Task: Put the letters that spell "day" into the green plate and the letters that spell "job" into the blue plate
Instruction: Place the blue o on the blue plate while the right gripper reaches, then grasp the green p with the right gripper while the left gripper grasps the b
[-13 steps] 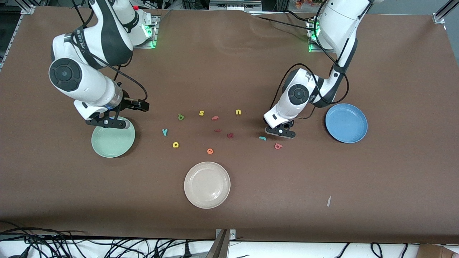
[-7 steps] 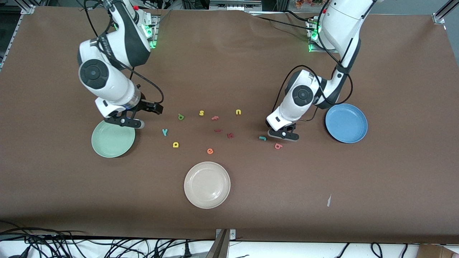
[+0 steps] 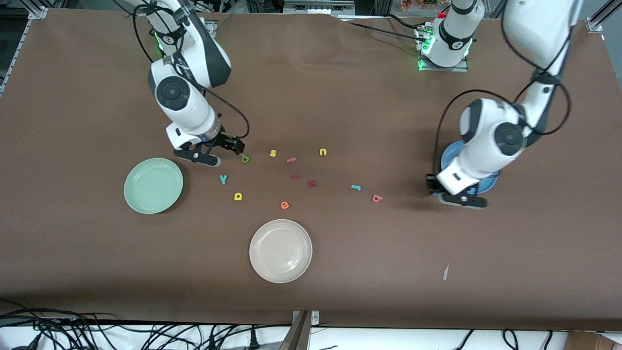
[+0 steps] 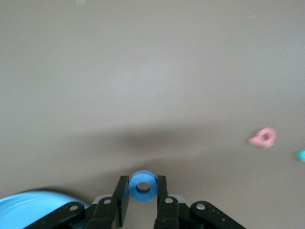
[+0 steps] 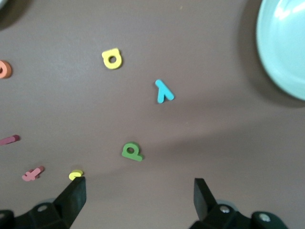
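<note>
Fingers point(image 4: 123, 198) of left gripper point(image 4: 143, 200) pinching blue "o" point(image 4: 142, 186) upright, right gripper point(image 5: 138, 191) spread

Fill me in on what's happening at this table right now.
Two arms are sorting foam letters into plates. The left pincer is shut on the blue "o" over the edge of the blue plate, which holds no letter that shows. The right pincer hangs open over the table beside the green "d". The green plate is empty; the teal "y", yellow "a", teal "j" and salmon "b" lie on the table.
</note>
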You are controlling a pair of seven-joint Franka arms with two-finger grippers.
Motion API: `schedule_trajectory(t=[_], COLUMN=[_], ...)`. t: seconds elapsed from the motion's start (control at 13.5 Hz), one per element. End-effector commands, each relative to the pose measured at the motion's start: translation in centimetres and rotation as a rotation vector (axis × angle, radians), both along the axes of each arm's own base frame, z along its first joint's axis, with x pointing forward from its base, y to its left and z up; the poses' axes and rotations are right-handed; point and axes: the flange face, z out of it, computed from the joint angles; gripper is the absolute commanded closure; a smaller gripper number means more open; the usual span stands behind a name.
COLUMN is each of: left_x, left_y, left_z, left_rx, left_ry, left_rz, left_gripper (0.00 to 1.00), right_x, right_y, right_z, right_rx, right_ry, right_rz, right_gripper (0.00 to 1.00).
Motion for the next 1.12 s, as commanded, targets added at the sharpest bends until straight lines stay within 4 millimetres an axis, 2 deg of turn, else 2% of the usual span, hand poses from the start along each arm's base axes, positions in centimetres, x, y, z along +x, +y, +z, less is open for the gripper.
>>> schedule_trajectory(t=[0.0, 0.22, 0.3, 0.37, 0.45, 0.52, 0.59, 0.74, 0.89, 0.97, 1.04], left_x=[-4.6, -6.8, -6.9, -6.9, -6.9, -6.9, -6.8, -6.5, -6.1, -5.6, -4.8], left_y=[3.4, 7.2, 8.0, 8.4, 8.4, 8.3, 8.2, 8.1, 7.1, 5.4, 2.6], left_z=[-0.4, -1.7, -2.0, -2.2, -2.5, -2.7, -2.5, -2.2, -1.9, -1.8, -1.6], left_rx=[0.002, 0.002, 0.001, 0.0, 0.0, -0.001, -0.001, -0.001, -0.007, -0.007, -0.021], left_ry=[0.049, 0.087, 0.092, 0.094, 0.099, 0.102, 0.097, 0.087, 0.073, 0.058, 0.019], left_rz=[-0.047, -0.065, -0.07, -0.07, -0.07, -0.07, -0.071, -0.071, -0.076, -0.095, -0.119], left_gripper=[0.85, 0.81, 0.74, 0.62, 0.42, 0.31, 0.28, 0.26, 0.26, 0.26, 0.25], right_x=[-0.8, -0.8, -0.9, -0.9, -0.9, -1.0, -1.0, -1.4, -1.7, -1.9, -2.0], right_y=[1.1, 1.5, 1.6, 1.6, 1.7, 1.8, 1.8, 2.2, 2.8, 3.1, 3.3], right_z=[-2.5, -5.2, -6.0, -6.7, -7.7, -8.2, -8.6, -9.6, -10.5, -10.9, -11.2], right_rx=[0.008, 0.01, 0.01, 0.012, 0.011, 0.013, 0.011, 0.006, 0.009, 0.009, 0.01], right_ry=[-0.01, -0.006, -0.004, -0.007, -0.003, -0.006, -0.002, 0.01, 0.006, 0.003, 0.004], right_rz=[-0.016, -0.014, -0.013, -0.017, -0.016, -0.015, -0.017, -0.016, -0.029, -0.033, -0.032], right_gripper=[0.0, 0.0, 0.0, 0.0, 0.0, 0.0, 0.0, 0.0, 0.01, 0.02, 0.05])
